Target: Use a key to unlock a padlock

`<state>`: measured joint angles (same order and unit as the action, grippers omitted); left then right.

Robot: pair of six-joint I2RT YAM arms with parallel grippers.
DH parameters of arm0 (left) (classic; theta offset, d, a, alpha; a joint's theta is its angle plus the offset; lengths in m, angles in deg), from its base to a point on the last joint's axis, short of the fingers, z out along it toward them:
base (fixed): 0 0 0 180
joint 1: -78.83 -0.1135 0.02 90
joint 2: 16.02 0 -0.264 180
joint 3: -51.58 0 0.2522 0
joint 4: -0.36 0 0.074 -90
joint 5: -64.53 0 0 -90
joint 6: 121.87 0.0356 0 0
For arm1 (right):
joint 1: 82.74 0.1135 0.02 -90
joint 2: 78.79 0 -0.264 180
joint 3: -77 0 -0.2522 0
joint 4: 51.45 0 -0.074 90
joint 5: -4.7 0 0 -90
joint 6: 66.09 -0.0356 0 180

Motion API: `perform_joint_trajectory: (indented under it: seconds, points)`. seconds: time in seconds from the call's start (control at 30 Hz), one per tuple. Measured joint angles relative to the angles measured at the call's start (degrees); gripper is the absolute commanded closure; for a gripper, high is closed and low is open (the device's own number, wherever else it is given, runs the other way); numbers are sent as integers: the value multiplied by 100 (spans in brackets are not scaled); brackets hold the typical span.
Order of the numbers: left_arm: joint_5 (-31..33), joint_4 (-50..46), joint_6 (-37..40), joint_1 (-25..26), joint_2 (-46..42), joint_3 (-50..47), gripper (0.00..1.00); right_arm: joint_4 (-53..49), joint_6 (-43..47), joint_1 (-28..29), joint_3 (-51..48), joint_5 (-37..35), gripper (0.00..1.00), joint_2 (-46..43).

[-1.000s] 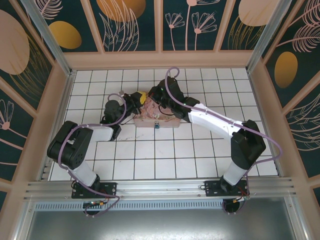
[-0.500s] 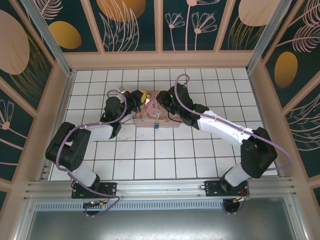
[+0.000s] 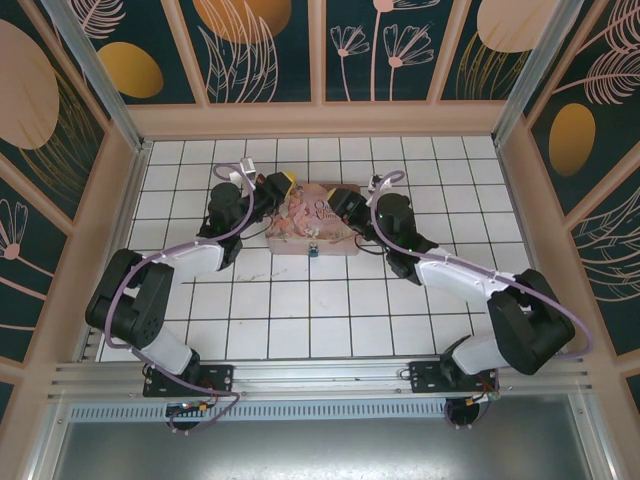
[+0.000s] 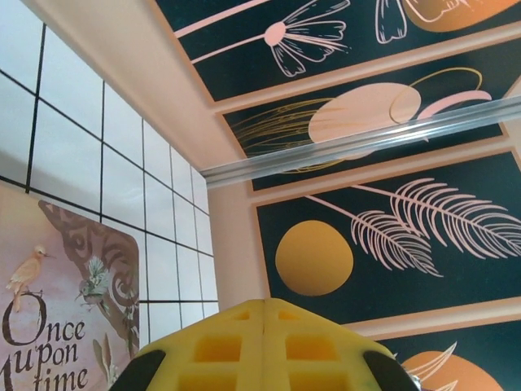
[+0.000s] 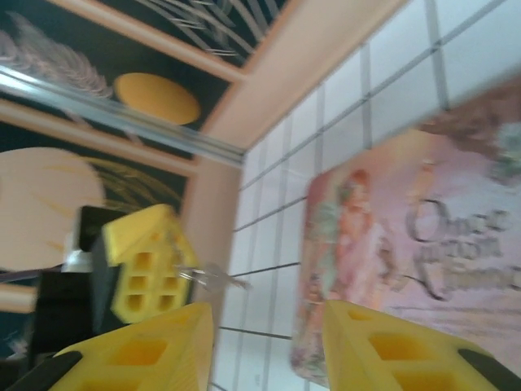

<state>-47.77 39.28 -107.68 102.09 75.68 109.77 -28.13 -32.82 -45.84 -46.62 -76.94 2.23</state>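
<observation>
Left gripper (image 4: 264, 326) jaws pinch the key (image 5: 210, 277), right gripper (image 5: 269, 330) jaws sit open. I'd take the key with the right gripper first.

Left arm (image 3: 190, 262): elbow folded back low on the left, forearm running up and inward, pincer (image 3: 283, 184) pointing right, its two yellow fingers (image 4: 220, 350) pressed flat together along a closed seam. Right arm (image 3: 455, 278): elbow out low on the right, forearm reaching up and to the left, pincer (image 3: 338, 203) pointing left, its yellow fingers (image 5: 391, 350) spread with a clear gap between them. The two pincers face each other tip to tip, near but apart.
</observation>
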Motion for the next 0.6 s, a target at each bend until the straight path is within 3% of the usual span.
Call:
perform_joint_trajectory:
  seconds: [0.13, 0.6]
  points:
    - [4, 116, -7, 0, -63, -22, 100, 1126, -20, 151, 13, 192, 60, 358]
    - [175, 197, -31, 0, -470, -179, 100, 2889, -232, 378, 302, 175, 60, 1456]
